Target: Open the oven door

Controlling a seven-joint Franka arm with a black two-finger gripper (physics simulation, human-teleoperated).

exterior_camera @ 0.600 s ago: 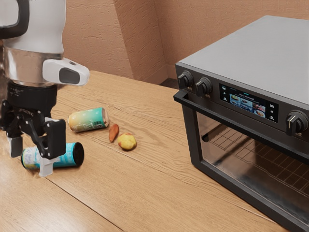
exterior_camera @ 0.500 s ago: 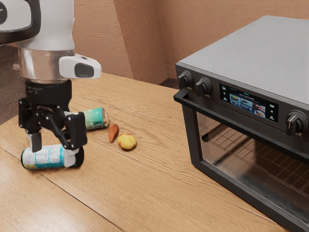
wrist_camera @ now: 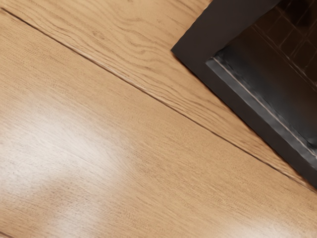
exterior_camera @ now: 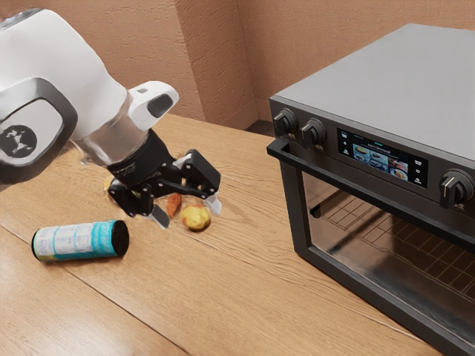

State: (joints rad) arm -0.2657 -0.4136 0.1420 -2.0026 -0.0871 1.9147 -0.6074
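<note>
Work on the oven door (exterior_camera: 341, 241) looks all ahead of you: it appears shut, toward the exterior view's right, so reaching the handle (exterior_camera: 371, 190), getting a hold and swinging the door open are left to do. Your gripper (exterior_camera: 187, 211) has its fingers spread well apart with nothing between them, well short of the handle. You can see a dark frame around a see-through pane, with wire racks behind it.
</note>
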